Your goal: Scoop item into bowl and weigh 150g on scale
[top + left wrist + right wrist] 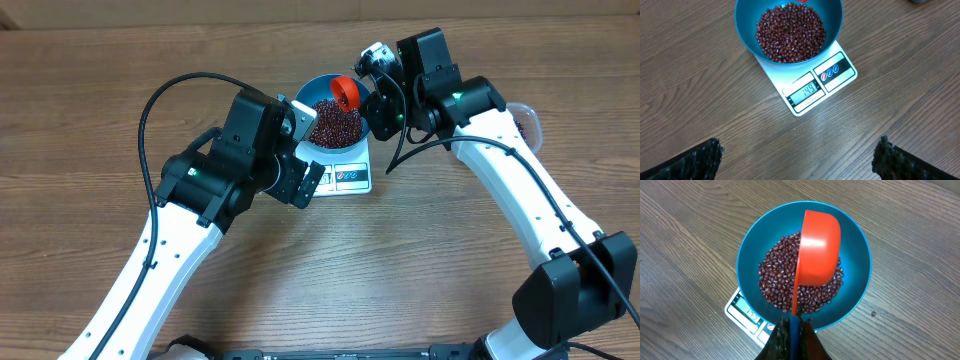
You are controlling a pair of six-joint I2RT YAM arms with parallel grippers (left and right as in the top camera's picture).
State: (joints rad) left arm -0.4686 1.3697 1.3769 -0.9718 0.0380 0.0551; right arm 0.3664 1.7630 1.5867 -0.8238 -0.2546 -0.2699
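Overhead | brown wood-grain table [100, 80] | scale [352, 176] under bowl [309, 90] of beans [335, 126] | scoop [345, 93] above

Beans [790, 32] in bowl [746, 20] atop scale [842, 75]

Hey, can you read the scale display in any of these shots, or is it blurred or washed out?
Left wrist view: display sharp, glare-free, reading 149. Overhead: scale too small to read. Right wrist: bowl covers most of it.
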